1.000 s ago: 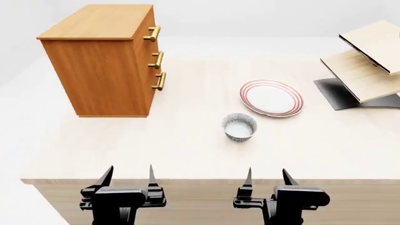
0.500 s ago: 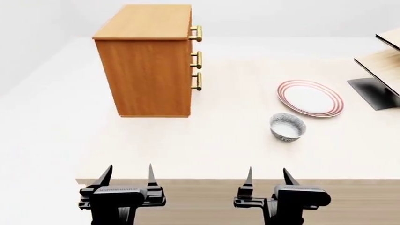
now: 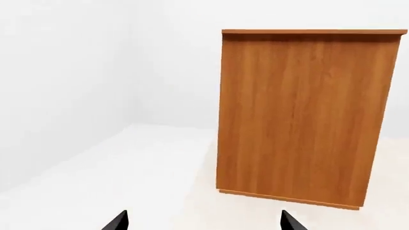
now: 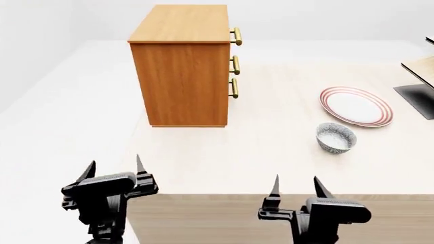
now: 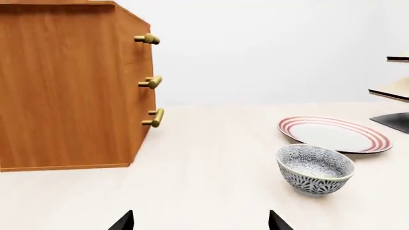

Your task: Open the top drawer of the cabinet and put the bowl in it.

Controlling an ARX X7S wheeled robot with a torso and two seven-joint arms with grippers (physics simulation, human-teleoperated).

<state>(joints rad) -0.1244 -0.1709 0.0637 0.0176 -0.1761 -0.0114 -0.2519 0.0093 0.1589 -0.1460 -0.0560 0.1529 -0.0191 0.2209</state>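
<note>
The orange-brown cabinet (image 4: 182, 66) stands on the table at the upper left, with three brass handles on its right face. Its top drawer (image 4: 235, 36) is closed; that drawer's handle also shows in the right wrist view (image 5: 147, 39). The speckled bowl (image 4: 336, 138) sits upright on the table, right of the cabinet and apart from it, and appears in the right wrist view (image 5: 314, 168) too. My left gripper (image 4: 114, 166) is open at the table's near left corner, facing the cabinet's plain side (image 3: 307, 115). My right gripper (image 4: 296, 186) is open at the near edge, empty.
A white plate with red rings (image 4: 356, 106) lies just behind the bowl. A dark base of a rack (image 4: 417, 96) shows at the right edge. The table's near edge (image 4: 271, 195) runs just ahead of both grippers, and its left edge lies left of the cabinet.
The whole view has shifted left, so the cabinet, bowl and plate now sit further right in the picture. My left gripper has risen and tilted; the right one barely moved.
</note>
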